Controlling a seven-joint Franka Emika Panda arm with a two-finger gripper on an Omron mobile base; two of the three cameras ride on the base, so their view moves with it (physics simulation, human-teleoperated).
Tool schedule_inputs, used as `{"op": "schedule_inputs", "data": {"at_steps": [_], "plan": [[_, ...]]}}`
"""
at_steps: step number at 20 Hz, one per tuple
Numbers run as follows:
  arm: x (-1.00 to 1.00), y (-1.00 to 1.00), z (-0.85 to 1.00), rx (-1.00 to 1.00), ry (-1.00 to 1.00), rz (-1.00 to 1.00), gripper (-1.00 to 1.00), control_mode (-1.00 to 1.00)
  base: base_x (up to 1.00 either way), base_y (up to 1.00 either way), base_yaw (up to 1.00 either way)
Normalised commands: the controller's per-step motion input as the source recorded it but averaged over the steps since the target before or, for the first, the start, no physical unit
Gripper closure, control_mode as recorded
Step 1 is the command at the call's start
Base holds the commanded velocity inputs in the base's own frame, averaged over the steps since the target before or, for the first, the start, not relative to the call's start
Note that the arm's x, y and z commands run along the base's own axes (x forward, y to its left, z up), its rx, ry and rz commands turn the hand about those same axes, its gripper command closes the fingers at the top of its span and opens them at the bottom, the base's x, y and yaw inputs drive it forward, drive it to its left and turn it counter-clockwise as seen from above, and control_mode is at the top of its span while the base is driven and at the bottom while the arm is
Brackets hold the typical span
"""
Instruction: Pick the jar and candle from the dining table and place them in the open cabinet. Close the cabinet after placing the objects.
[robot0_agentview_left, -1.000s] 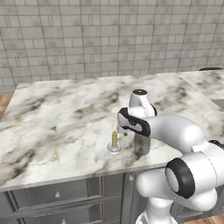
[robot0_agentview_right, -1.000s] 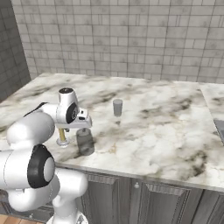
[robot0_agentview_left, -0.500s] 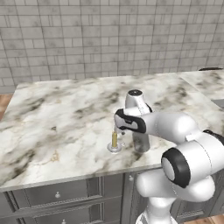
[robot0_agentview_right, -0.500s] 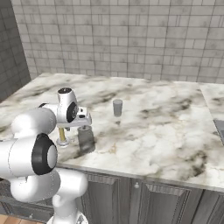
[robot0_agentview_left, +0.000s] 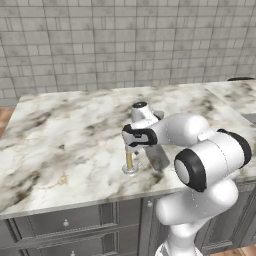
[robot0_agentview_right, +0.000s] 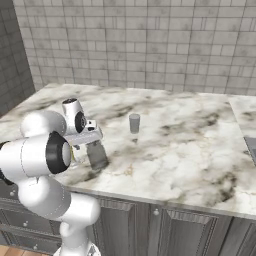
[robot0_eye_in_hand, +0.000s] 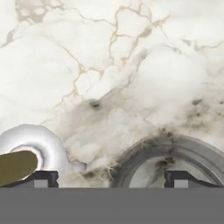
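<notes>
We see the fingers spread wide just above the worktop, holding nothing. In the hand view only their two dark tips show, cut off at the bottom. The candle in its white dish lies just outside one tip; the jar, seen from above as a grey ring, sits partly around the other tip. From the left base view the hand hides the candle's top and part of the jar. A small grey cup stands well beyond.

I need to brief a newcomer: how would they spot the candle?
Find the veined marble dining table and look near its front edge, under the robot's gripper. The thin yellow stick candle stands in a round silvery dish, unlike the dark grey cylindrical jar beside it.
</notes>
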Motion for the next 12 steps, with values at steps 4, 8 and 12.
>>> {"op": "schedule_inputs", "data": {"at_steps": [4,8,12], "plan": [[-0.26,0.0,-0.97,-0.12,0.02,0.05,1.0,-1.0,0.0,0.0,0.0],[-0.27,-0.02,-0.57,-0.08,0.0,0.04,1.0,-1.0,0.0,0.0,0.0],[-0.36,-0.03,-0.04,-0.02,-0.06,0.02,1.0,-1.0,0.0,0.0,0.0]]}}
